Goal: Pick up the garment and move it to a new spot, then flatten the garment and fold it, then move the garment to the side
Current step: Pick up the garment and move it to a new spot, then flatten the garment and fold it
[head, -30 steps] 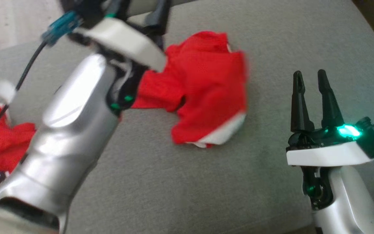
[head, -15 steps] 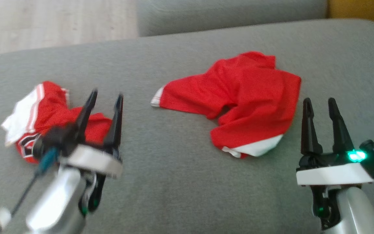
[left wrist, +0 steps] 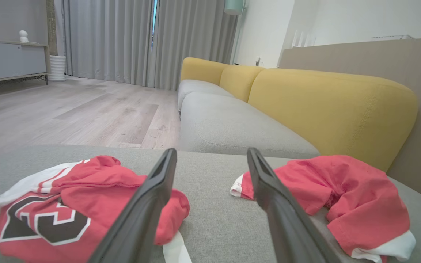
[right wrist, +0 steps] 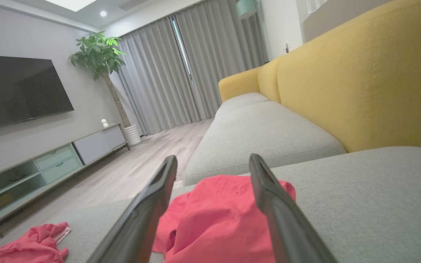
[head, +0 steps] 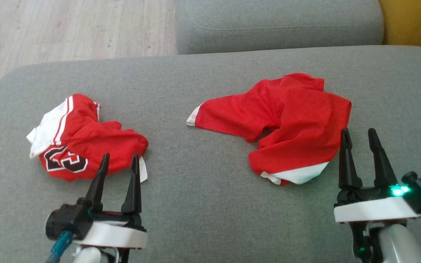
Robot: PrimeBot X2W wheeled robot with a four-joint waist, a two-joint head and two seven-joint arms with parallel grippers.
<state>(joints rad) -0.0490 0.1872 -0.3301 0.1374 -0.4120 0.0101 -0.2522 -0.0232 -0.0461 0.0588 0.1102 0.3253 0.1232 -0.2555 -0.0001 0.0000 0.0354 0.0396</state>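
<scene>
A red garment with white hems, a pair of shorts (head: 287,120), lies crumpled on the grey sofa seat (head: 210,219), right of centre. A second red garment, a jersey with a black and white number (head: 82,146), lies bunched at the left. My left gripper (head: 120,157) stands open just in front of the jersey, touching nothing. Open too, my right gripper (head: 358,132) has its tips at the shorts' right edge. The left wrist view has the open left gripper (left wrist: 211,151) between jersey (left wrist: 68,204) and shorts (left wrist: 342,190). In the right wrist view the open right gripper (right wrist: 212,157) frames the shorts (right wrist: 214,215).
Beyond the seat lies another grey cushion (head: 280,25), with the yellow backrest (head: 411,22) at the far right. Wooden floor (head: 68,29) runs past the seat's rounded left edge. A TV cabinet (right wrist: 49,160) stands across the room.
The head camera has tilted, shifting the whole picture. My left arm has drawn back from over the shorts to the lower left, its fingers open. The shorts lie free on the seat.
</scene>
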